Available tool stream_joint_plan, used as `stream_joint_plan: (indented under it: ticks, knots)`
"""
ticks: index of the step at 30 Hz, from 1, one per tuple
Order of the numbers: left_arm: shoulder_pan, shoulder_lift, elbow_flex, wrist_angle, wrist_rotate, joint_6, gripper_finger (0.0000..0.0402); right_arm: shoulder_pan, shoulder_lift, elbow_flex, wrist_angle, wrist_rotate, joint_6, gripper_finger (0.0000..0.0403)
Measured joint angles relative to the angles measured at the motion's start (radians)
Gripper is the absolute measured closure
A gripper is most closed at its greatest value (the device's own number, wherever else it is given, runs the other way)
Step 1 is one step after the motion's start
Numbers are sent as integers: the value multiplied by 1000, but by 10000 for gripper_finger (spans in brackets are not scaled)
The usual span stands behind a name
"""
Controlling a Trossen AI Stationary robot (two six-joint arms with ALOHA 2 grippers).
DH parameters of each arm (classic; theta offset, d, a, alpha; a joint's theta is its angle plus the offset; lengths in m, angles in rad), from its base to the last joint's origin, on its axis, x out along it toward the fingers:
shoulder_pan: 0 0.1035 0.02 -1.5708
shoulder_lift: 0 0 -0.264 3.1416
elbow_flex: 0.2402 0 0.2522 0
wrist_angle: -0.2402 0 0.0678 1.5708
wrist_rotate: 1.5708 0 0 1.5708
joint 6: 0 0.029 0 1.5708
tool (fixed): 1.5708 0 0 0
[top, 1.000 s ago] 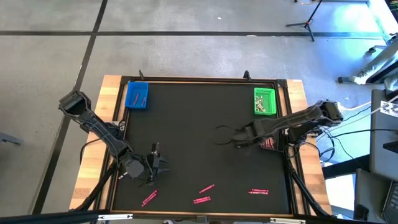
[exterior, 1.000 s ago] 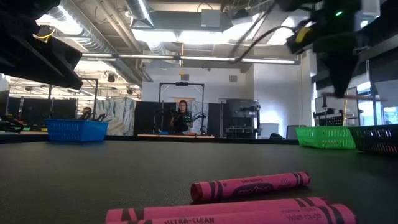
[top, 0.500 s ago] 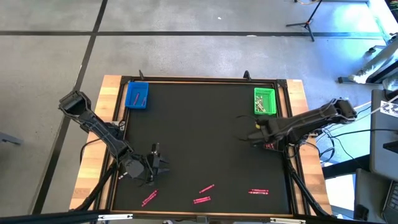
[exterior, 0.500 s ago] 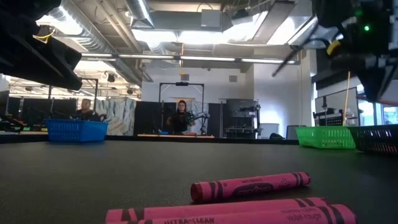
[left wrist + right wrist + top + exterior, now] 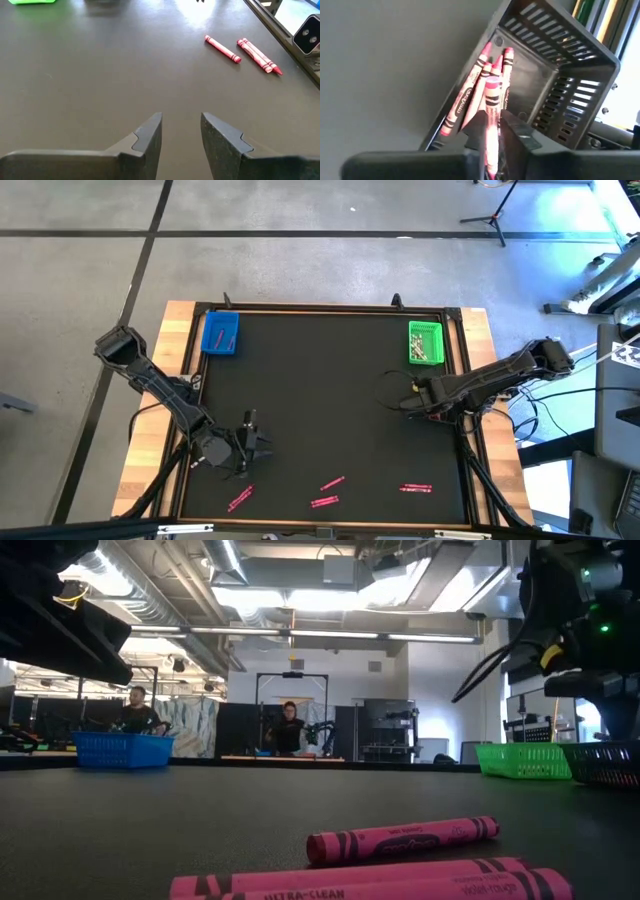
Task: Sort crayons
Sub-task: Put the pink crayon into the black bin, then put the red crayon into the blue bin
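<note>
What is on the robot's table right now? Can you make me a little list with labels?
right gripper: holds a pink crayon over the black tray
black tray: pink crayons inside
left gripper: open, empty, above the mat
loose crayons: pink, near the front edge
blue tray: back left
green tray: back right

Grey concrete floor (image 5: 300,260), bright ceiling lights (image 5: 330,600), two people beyond (image 5: 290,728)

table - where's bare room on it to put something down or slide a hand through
The widest bare stretch is the dark mat's middle, between the blue tray and green tray. It is crowded along the near edge, where loose crayons lie beside the left gripper, and at the right edge, where the right gripper holds a crayon over the black tray.
</note>
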Motion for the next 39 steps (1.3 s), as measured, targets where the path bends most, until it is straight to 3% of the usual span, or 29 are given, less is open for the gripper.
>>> stream_joint_plan:
  ticks: [9,18,22,28,39]
  knots:
    - [0,0,0,0,-2,0,274,0,0,4,-10,-42,-68,246]
    - [0,0,0,0,-5,1,274,1,0,151,16,24,-166,241]
    - [0,0,0,0,-5,1,274,27,0,205,199,74,-286,240]
    - [0,0,0,0,-5,0,274,91,14,195,617,143,-561,240]
    - [0,0,0,6,-4,1,274,173,181,194,1107,92,-934,240]
